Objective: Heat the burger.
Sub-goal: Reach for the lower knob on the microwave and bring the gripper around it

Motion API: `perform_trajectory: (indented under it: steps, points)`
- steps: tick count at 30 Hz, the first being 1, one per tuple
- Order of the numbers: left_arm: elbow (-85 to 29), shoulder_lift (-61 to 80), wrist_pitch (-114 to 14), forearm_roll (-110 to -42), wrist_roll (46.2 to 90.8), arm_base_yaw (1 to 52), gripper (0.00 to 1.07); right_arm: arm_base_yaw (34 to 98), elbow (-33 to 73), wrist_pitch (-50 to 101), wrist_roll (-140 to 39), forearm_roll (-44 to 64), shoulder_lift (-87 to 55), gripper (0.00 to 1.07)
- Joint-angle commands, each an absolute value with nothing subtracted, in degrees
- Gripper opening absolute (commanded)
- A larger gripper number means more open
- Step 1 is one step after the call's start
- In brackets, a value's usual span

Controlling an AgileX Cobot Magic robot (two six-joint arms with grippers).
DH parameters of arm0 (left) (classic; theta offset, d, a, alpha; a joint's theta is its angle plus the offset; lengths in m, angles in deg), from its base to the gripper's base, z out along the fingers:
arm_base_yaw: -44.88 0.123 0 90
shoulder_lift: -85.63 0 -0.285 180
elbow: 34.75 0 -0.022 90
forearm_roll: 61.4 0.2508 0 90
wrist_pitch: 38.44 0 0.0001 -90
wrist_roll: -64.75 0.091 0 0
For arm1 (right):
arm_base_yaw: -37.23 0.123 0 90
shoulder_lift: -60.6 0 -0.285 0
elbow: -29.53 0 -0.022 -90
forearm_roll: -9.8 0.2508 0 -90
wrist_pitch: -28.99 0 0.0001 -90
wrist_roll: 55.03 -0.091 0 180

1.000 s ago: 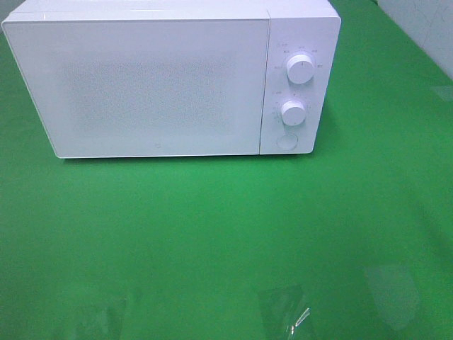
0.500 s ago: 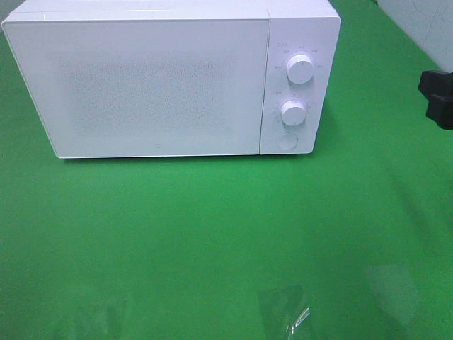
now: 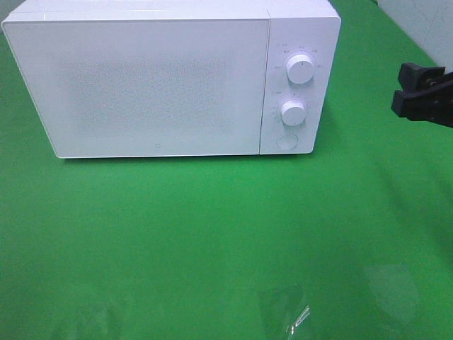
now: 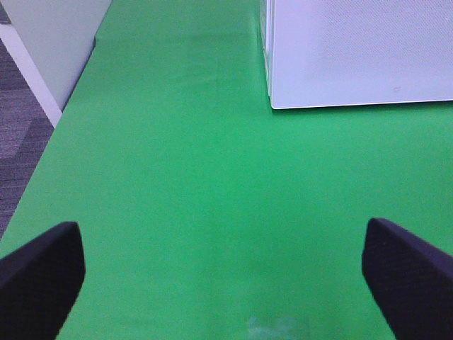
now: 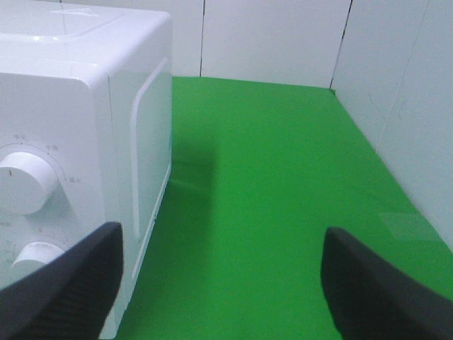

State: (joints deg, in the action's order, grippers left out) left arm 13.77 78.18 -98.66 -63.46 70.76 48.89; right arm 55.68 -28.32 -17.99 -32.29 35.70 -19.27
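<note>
Green table cover (image 3: pixel 212 234) fills nearly the whole overhead frame, and the big white microwave (image 3: pixel 163 21) sits across the upper left. Its door (image 3: pixel 134 88) is shut flat against the body. The burger shows in none of the views, so I cannot tell where it is.

At the right edge, a little above the middle, is the right gripper (image 3: pixel 417 88), black, held above the cloth and well apart from the microwave. Its wrist view has the jaws spread wide with nothing between them, facing the microwave's control side. The left gripper (image 4: pixel 225 280) is spread just as wide and empty, over bare green cloth.

On the panel, the upper knob (image 3: pixel 301 69) sits above the lower knob (image 3: pixel 293 112), with a round button (image 3: pixel 286 141) beneath. A clear tape patch (image 3: pixel 283 308) glints at bottom centre.
</note>
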Motion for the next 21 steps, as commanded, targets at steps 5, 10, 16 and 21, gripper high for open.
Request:
perform_trajectory:
  steps: [5,10,16,21]
  points:
    - [13.9,79.5,-97.9,-63.7,70.8,49.1,1.0,65.9,-28.3,-30.9,-28.6,46.1,-25.5,0.76]
    - [13.9,79.5,-97.9,-63.7,70.8,49.1,1.0,71.6,-28.2,-36.6,-28.6,51.9,-29.5,0.76]
    - [13.9,79.5,-97.9,-63.7,70.8,49.1,1.0,77.9,-26.5,-41.5,-31.7,54.7,-36.7,0.76]
    - [13.9,79.5,-97.9,-63.7,70.8,49.1,1.0,79.3,-24.1,-41.5,-33.5,54.7,-41.4,0.76]
